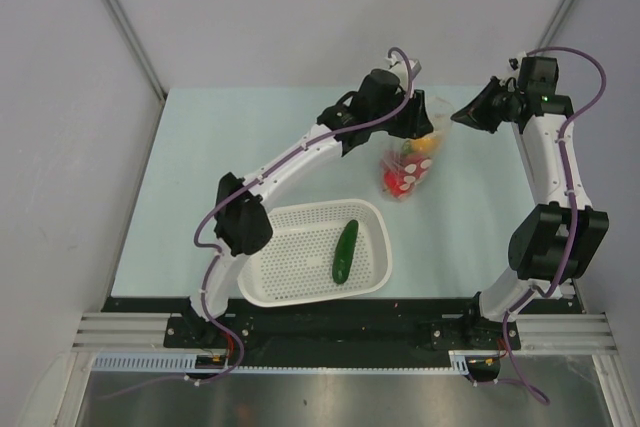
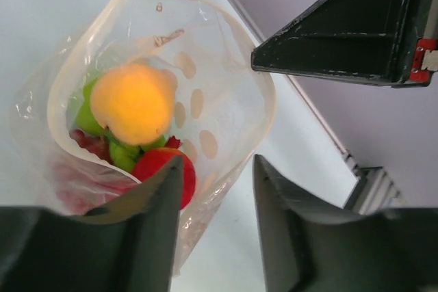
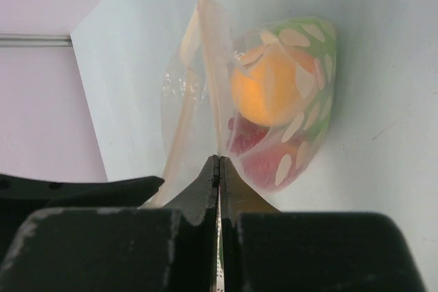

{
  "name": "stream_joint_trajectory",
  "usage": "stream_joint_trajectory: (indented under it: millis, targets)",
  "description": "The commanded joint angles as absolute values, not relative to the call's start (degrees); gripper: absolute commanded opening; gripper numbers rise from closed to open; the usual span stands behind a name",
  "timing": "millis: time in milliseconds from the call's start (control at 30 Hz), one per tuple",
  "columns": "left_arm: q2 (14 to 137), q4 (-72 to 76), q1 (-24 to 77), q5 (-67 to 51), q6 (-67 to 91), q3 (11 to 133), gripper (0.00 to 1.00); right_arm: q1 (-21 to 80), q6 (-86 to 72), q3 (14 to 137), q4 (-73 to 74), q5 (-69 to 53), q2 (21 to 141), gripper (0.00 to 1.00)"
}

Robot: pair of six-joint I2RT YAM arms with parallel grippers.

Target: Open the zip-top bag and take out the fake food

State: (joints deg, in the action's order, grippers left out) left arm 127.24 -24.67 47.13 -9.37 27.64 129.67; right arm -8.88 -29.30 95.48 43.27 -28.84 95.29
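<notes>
The zip-top bag lies at the far middle of the table with its mouth open. Inside it I see an orange fruit, green fruit and a red fruit. My right gripper is shut on the bag's rim and holds one side of the mouth up; it stands to the bag's right. My left gripper is open at the mouth's near rim, one finger over the bag's edge. The dark green cucumber lies in the basket.
The white perforated basket sits near the front, between the arm bases and the bag. Grey walls close the table at the back and sides. My left arm stretches diagonally over the table to the bag.
</notes>
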Motion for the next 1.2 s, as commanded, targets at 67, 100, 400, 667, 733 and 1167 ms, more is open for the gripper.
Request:
stream_joint_trajectory:
  millis: [67, 100, 400, 667, 733, 1167]
  targets:
    - [127.18, -22.41, 46.76, -7.30, 22.86, 134.20, 0.36, -8.70, -27.69, 99.05, 44.65, -28.83, 93.60, 0.00]
    - [127.79, -22.33, 46.41, -7.47, 22.07, 134.64, 0.35, -8.79, -27.60, 99.05, 44.82, -29.00, 93.60, 0.00]
    - [134.47, -19.69, 45.09, -11.60, 23.38, 141.06, 0.36, -7.30, -26.64, 99.14, 45.52, -28.66, 93.69, 0.00]
    - [137.73, -21.36, 45.44, -9.51, 24.08, 138.09, 0.36, -6.15, -25.93, 99.75, 45.97, -28.12, 93.78, 0.00]
    - [137.29, -21.10, 45.53, -8.27, 25.91, 136.94, 0.46, -6.15, -26.01, 99.93, 46.05, -28.39, 93.69, 0.00]
    - [140.01, -22.77, 47.28, -0.09, 42.27, 134.83, 0.58, -5.98, -26.19, 97.12, 46.93, -29.35, 90.44, 0.00]
